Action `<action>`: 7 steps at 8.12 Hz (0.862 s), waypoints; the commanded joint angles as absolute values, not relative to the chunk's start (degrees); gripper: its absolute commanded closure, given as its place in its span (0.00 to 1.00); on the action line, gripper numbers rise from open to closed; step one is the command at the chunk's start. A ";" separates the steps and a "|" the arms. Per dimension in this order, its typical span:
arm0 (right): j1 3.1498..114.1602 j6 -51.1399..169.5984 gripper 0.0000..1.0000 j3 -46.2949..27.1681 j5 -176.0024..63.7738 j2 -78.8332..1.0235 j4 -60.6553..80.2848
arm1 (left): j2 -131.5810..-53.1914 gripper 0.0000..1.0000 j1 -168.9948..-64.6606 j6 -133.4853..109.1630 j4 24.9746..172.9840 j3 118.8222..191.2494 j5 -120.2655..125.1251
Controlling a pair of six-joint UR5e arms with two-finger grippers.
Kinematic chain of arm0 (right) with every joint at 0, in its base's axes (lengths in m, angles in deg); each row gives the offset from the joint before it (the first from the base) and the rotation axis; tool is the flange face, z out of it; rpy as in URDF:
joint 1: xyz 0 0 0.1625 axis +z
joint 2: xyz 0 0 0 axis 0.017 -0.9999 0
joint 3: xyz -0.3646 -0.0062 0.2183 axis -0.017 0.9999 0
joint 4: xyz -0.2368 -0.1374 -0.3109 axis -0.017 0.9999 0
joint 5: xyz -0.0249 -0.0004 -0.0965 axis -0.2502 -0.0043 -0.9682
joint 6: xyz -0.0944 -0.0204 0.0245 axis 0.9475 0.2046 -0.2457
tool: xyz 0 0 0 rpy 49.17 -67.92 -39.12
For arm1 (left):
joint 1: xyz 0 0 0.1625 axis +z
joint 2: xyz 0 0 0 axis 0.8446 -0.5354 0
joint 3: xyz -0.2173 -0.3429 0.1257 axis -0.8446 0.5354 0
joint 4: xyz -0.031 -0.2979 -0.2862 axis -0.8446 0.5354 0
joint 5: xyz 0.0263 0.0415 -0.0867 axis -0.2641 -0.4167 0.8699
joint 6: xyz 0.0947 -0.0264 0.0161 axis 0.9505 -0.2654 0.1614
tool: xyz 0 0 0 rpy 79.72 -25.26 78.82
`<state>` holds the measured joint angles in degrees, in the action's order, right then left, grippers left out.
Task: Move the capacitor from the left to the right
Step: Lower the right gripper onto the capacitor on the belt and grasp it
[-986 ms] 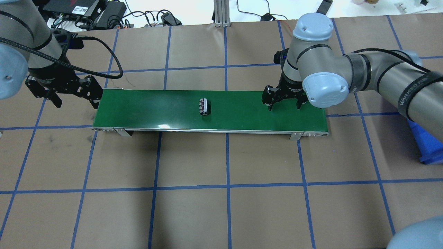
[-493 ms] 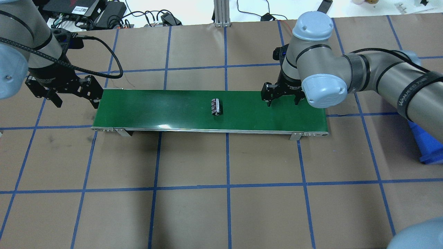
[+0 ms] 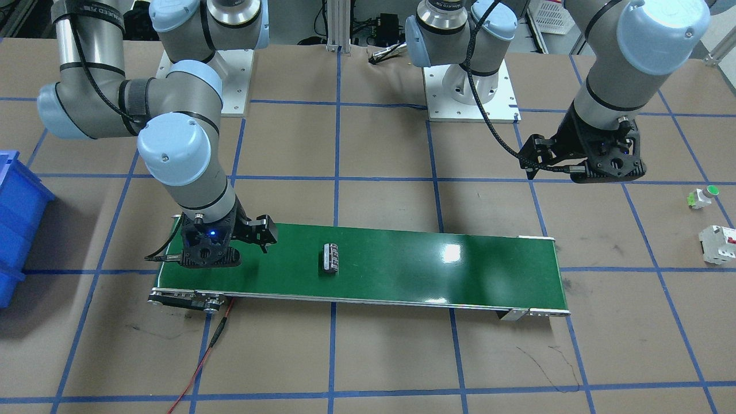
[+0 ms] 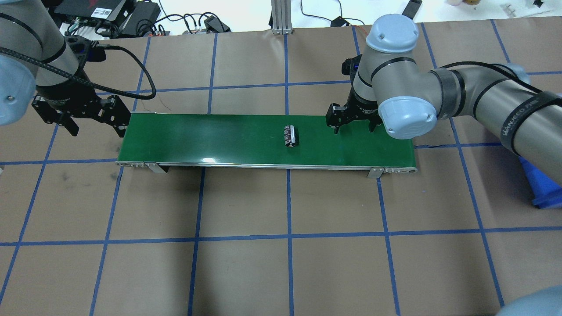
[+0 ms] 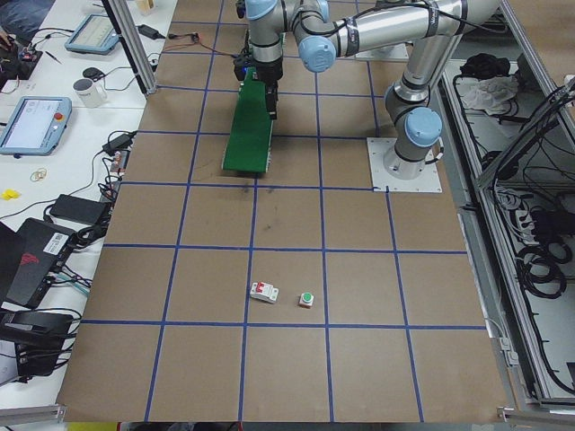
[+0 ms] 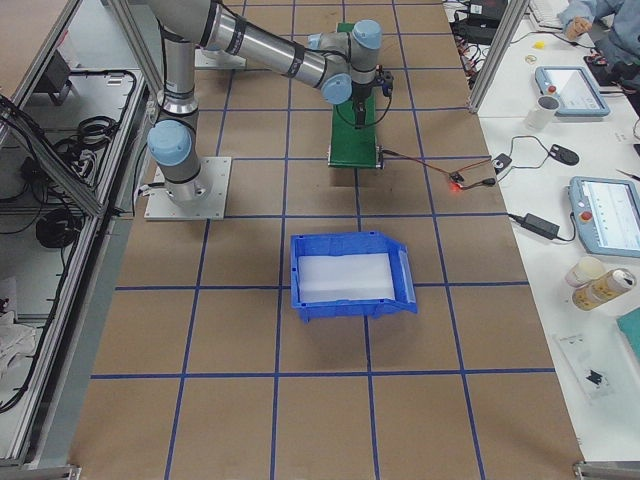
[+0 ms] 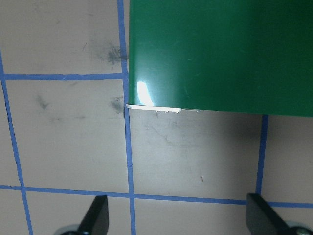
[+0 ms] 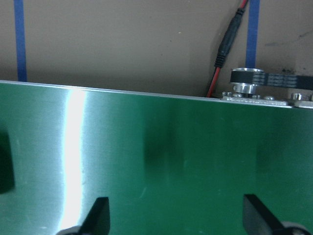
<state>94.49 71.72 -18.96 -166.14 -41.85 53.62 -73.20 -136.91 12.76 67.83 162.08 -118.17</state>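
The capacitor (image 4: 290, 135), a small dark cylinder, lies on its side on the green conveyor belt (image 4: 210, 136), just right of the belt's middle. In the front-facing view the capacitor (image 3: 330, 258) lies left of the middle. My right gripper (image 4: 354, 127) is open and empty, low over the belt's right end, a short way right of the capacitor. Its wrist view shows bare belt (image 8: 171, 147) between the spread fingers (image 8: 95, 218). My left gripper (image 4: 96, 130) is open and empty, just off the belt's left end over the paper. Its wrist view shows the belt's corner (image 7: 146, 98).
A white breaker with a red mark (image 3: 716, 244) and a white button with a green cap (image 3: 704, 197) sit on the paper beyond my left arm. A blue bin (image 6: 350, 275) stands off my right side. A red wire (image 3: 201, 356) runs from the belt's motor end.
The capacitor has travelled to the right along the belt, towards my right gripper. My right gripper has shifted slightly left and towards the belt's far edge. My left gripper has not moved.
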 commanded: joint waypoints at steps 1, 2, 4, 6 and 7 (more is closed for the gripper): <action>96.22 68.10 0.05 -18.96 -164.13 -41.69 53.92 | -73.32 0.00 -136.91 12.76 67.78 162.06 -118.16; 96.93 66.60 0.05 -18.96 -164.04 -41.61 54.44 | -73.32 0.00 -136.91 12.76 67.69 162.06 -118.24; 96.93 65.80 0.05 -18.87 -164.82 -41.52 54.62 | -73.49 0.00 -136.91 12.76 67.52 162.15 -118.33; 97.02 65.27 0.05 -18.96 -161.51 -41.26 55.49 | -73.76 0.00 -137.00 14.16 67.43 161.98 -117.89; 97.02 65.27 0.05 -18.96 -161.40 -40.91 55.85 | -73.50 0.00 -137.00 14.00 67.43 161.72 -115.37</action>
